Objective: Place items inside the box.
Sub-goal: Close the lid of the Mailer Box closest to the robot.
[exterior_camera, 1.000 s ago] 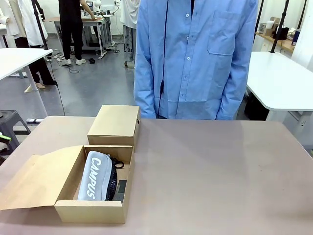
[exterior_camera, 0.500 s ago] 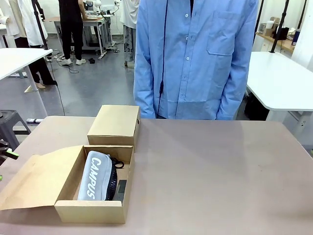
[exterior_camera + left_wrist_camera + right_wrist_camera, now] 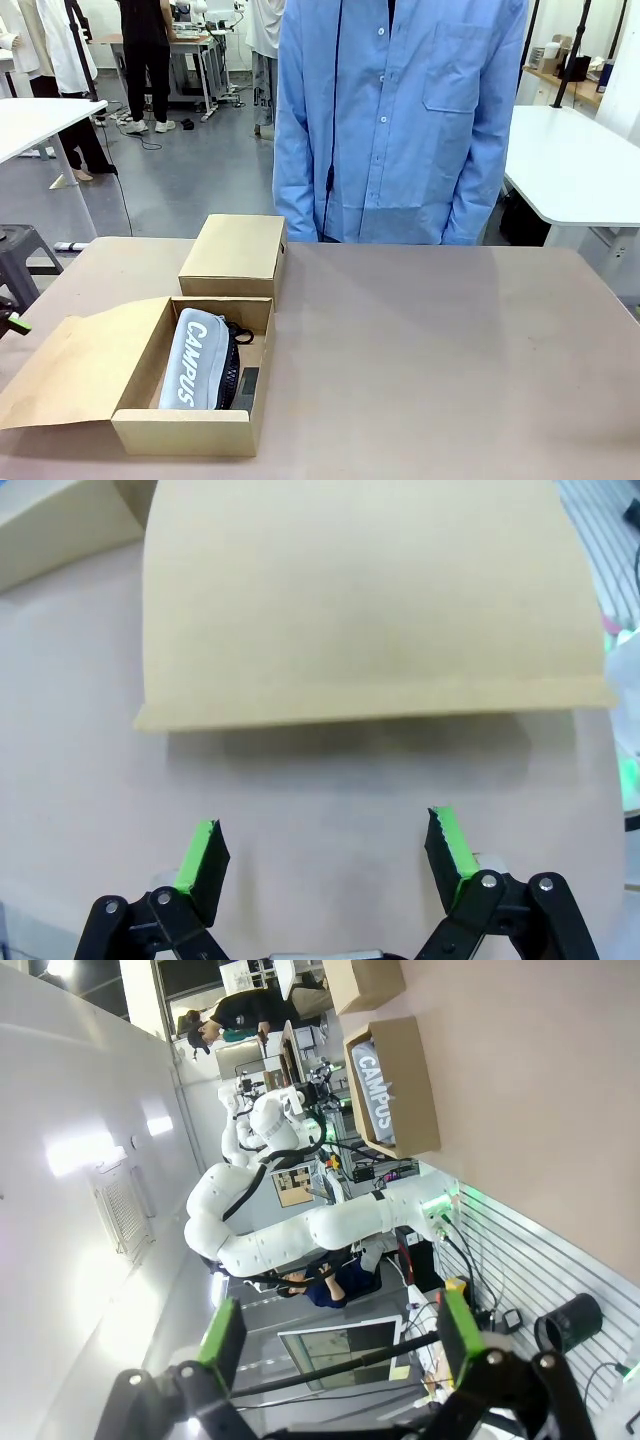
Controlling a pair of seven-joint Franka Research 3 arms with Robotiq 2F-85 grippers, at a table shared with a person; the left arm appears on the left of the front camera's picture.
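Hovering: left pincer (image 3: 322,852), spread, empty, before box (image 3: 141,395) flap (image 3: 365,600), table's near-left corner.
Right pincer (image 3: 335,1335): spread, empty.

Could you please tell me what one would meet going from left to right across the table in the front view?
Left tool's green tip at the table's left edge → open flap → CAMPUS case in the open box → dark items beside it → bare table.
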